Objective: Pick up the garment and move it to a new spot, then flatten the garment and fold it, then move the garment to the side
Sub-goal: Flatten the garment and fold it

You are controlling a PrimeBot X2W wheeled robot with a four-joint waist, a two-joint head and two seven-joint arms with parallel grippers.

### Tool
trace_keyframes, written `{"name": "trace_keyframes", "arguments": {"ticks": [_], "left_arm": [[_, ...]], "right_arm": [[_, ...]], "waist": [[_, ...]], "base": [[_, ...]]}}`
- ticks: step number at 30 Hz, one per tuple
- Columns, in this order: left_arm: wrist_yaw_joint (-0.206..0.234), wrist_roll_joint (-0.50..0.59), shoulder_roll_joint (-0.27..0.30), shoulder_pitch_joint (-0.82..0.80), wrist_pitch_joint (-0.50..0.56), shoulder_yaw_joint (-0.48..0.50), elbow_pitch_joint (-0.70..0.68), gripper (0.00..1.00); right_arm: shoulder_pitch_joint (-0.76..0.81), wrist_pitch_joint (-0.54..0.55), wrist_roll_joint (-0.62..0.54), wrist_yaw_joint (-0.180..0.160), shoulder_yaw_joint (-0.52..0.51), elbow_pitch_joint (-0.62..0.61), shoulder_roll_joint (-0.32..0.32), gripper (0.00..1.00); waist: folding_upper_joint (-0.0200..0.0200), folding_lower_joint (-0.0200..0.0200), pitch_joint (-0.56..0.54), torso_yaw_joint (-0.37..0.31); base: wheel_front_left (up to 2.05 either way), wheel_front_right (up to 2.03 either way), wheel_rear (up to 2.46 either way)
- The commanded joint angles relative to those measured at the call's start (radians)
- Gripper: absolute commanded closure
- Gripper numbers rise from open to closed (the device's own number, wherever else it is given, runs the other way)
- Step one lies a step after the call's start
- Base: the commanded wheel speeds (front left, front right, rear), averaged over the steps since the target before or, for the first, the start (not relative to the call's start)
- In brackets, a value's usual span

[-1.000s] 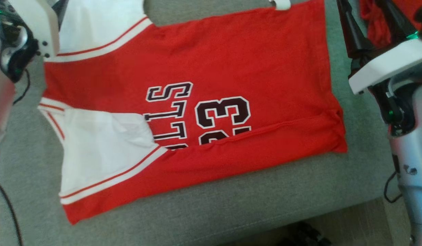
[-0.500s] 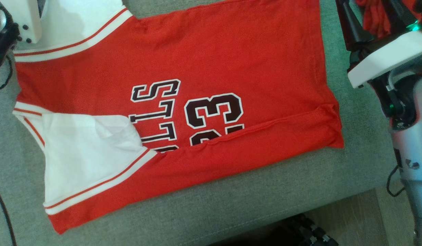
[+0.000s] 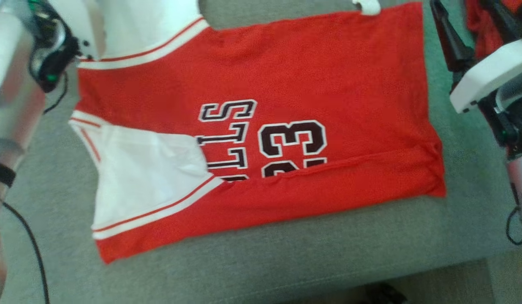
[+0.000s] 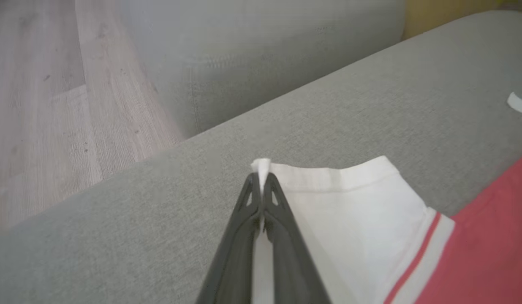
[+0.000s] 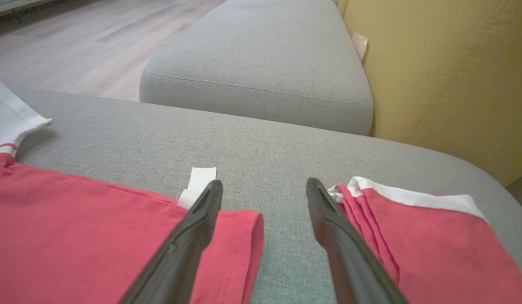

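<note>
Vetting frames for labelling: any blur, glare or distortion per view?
Head view: red jersey and its lettering slightly blurred; light even, no glare. Left wrist view: left pincer sharp, wooden floor hazy. Right wrist view: crisp; soft shadow beside the white sleeve; grey cushion edges look bowed, probably the wide-angle lens.

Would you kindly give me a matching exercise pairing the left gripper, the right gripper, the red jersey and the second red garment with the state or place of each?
Column one:
1. left gripper
2. right gripper
3. red jersey
4. second red garment

Column two:
A. open, above the gap between the two garments
B. spread on the grey cushion, near edge folded over the number
C. shut on a white sleeve corner
D. lies apart, white-trimmed, at the cushion's right end

Pairs: 1-C, 2-A, 3-B, 4-D.
</note>
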Motion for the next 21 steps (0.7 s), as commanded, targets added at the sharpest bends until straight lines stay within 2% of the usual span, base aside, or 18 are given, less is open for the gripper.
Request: {"name": "trace_keyframes", "arguments": {"ticks": [1,9,21], "left_arm": [[0.001,-0.008,0.029,-0.025,-0.041,0.011,-0.033,1.0],[0.001,-0.023,0.003,0.0,-0.137,-0.071,-0.125,1.0],[0.001,-0.021,0.01,0.028,-0.186,-0.131,-0.264,1.0]], "right_arm": [[-0.014,0.015,-0.001,-0.001,0.004,-0.002,-0.029,0.0],[-0.038,0.068,0.008,-0.001,0.074,0.131,-0.147,0.0],[-0.107,0.117,0.066,-0.001,0.185,0.326,-0.24,0.0]], "waist": [[0.0,0.0,-0.044,0.056],[0.0,0.0,-0.08,0.184],[0.0,0.0,-0.068,0.257]], "base": [[0.0,0.0,0.0],[0.0,0.0,0.0],[0.0,0.0,0.0]]}}
